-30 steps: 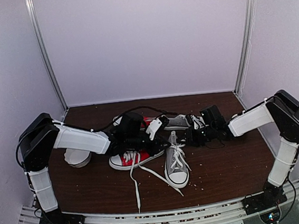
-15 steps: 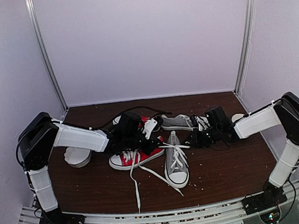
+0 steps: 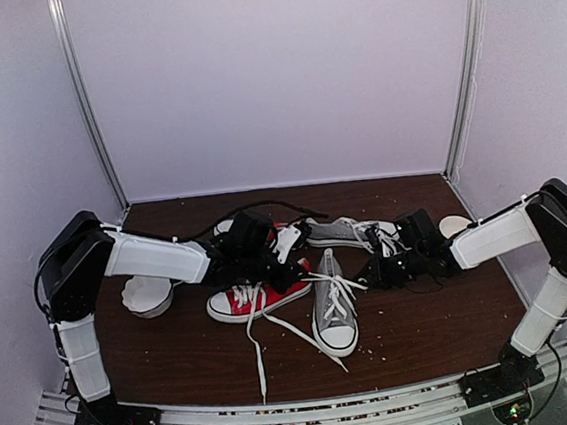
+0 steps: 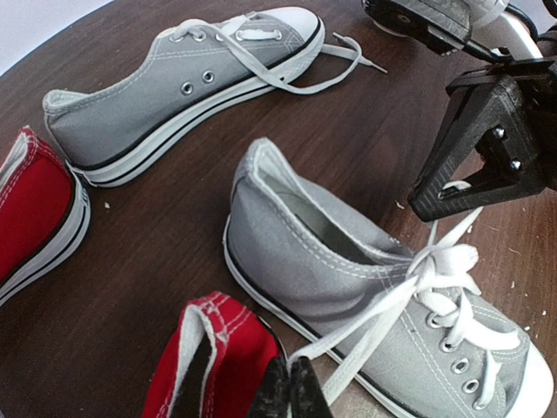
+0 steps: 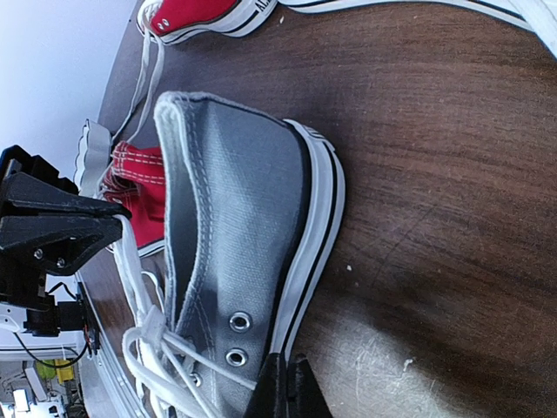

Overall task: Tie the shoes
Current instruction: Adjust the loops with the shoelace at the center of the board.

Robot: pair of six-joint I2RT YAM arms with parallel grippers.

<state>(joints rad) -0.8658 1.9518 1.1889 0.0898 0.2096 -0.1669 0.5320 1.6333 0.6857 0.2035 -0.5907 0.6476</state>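
Left fingers (image 4: 275, 394) and right fingers (image 4: 479, 135), clamped on the grey canvas sneaker's (image 4: 296, 261) white laces (image 4: 383, 300), seem mid-tightening; next, open and let go.

White-shelled arms (image 3: 153, 260) with black joints and cables; screw-studded black right pincer (image 4: 428, 200).

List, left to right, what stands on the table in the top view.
white round object → red sneaker → near grey sneaker → far grey sneaker → second white round object
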